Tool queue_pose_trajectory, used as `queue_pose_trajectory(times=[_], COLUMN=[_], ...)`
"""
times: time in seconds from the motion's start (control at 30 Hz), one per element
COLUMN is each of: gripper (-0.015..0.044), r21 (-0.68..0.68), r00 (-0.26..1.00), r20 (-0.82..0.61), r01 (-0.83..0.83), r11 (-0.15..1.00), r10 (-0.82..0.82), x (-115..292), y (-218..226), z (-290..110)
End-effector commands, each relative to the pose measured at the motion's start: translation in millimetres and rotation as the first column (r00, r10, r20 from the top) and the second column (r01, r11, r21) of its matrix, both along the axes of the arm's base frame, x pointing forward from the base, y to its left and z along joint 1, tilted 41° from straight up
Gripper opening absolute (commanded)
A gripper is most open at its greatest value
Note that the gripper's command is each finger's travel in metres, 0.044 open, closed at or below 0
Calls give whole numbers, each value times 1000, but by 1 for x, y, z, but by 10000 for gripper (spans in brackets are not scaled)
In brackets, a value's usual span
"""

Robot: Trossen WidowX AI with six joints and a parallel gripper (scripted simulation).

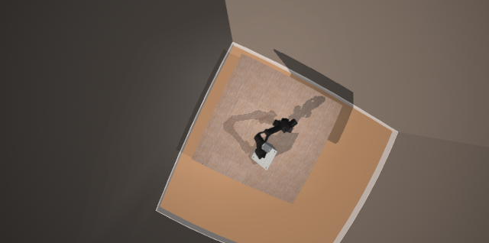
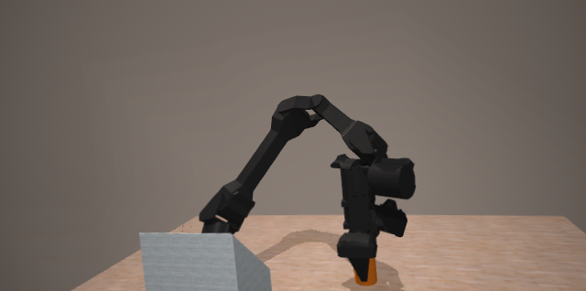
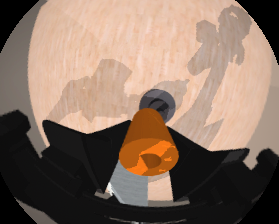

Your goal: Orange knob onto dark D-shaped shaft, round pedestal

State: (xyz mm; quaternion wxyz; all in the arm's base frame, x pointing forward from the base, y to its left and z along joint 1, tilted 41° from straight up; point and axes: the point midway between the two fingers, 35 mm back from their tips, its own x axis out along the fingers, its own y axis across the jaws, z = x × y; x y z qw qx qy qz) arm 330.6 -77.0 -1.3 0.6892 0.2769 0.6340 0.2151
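Note:
The orange knob [image 2: 373, 273] [image 3: 149, 132] is held upright between the two black fingers. My gripper [image 2: 365, 274] [image 3: 147, 126] is shut on it. In the wrist view the grey round pedestal [image 3: 146, 98] lies just beyond the knob's far end, slightly right of it, and the knob overlaps its near edge. The dark shaft [image 3: 160, 105] shows at its middle, beyond the knob. The shaft's flat side cannot be made out. In the exterior view neither pedestal nor shaft can be seen, and a finger covers part of the knob. In the top view the arm hides the knob.
The arm's base stands on a pale plate [image 1: 269, 160]. A grey block [image 1: 269, 147] [image 2: 189, 261] is beside the base and fills the lower left of the exterior view. The wood-grain mat [image 1: 229, 147] lies on the orange table top [image 1: 214, 193]. Arm shadows cross the mat.

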Motion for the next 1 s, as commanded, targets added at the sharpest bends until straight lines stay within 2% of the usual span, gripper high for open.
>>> queue_pose_trajectory(times=[0.0,0.23,0.53,0.97], gripper=[0,0,0,0], r21=[-6,-4,-3,-4], r00=[1000,1000,1000,1000], r20=[7,7,7,10], r01=[-1,0,0,-3], r11=[1000,1000,1000,1000], r10=[1,0,0,3], x=[1,1,4,4], y=[-7,-13,3,3], z=[-9,-22,-41,-40])
